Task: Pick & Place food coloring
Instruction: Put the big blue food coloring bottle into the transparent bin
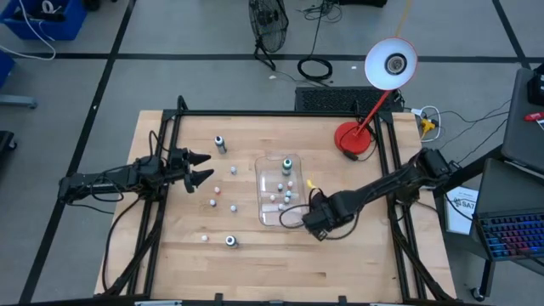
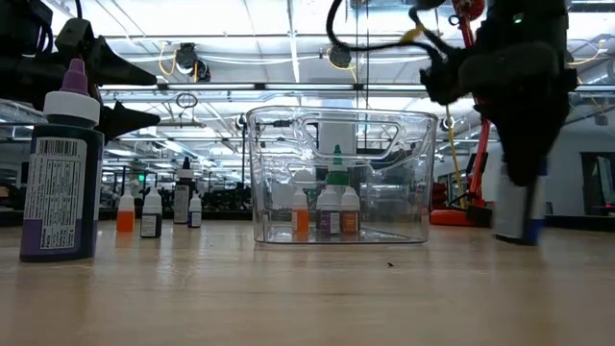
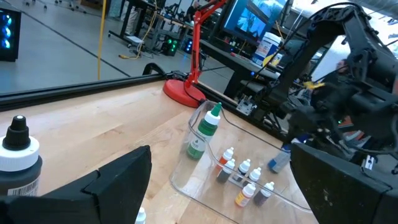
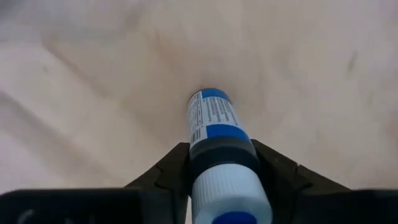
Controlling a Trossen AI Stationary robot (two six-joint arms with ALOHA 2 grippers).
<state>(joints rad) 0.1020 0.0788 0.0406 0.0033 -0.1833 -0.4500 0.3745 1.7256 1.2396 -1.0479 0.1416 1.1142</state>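
Note:
My right gripper [image 1: 316,221] points down just right of the clear tray [image 1: 262,194], shut on a food coloring bottle [image 4: 214,124] with a blue-and-white label and a white cap. The tray holds a green-capped bottle [image 1: 287,163] and several tiny bottles [image 1: 281,198] standing on its floor. More small bottles [image 1: 213,199] stand loose on the table left of the tray. My left gripper [image 1: 202,168] waits open at the table's left side, pointing level at nothing. My right gripper pinches the bottle's dark upper body [image 4: 219,155], just below the white cap, between its two fingers [image 4: 176,168]. The fingers come from above, pointing down along the bottle. The bottle stays nearly upright, with its bottom end [image 2: 526,234] at the table top.
A tall bottle with a purple cap [image 2: 61,173] stands near the table's front left. Another bottle [image 1: 220,144] stands at the far left and one [image 1: 230,241] nearer the front. A red desk lamp [image 1: 354,140] stands at the far right. Bare wood lies in front of the tray.

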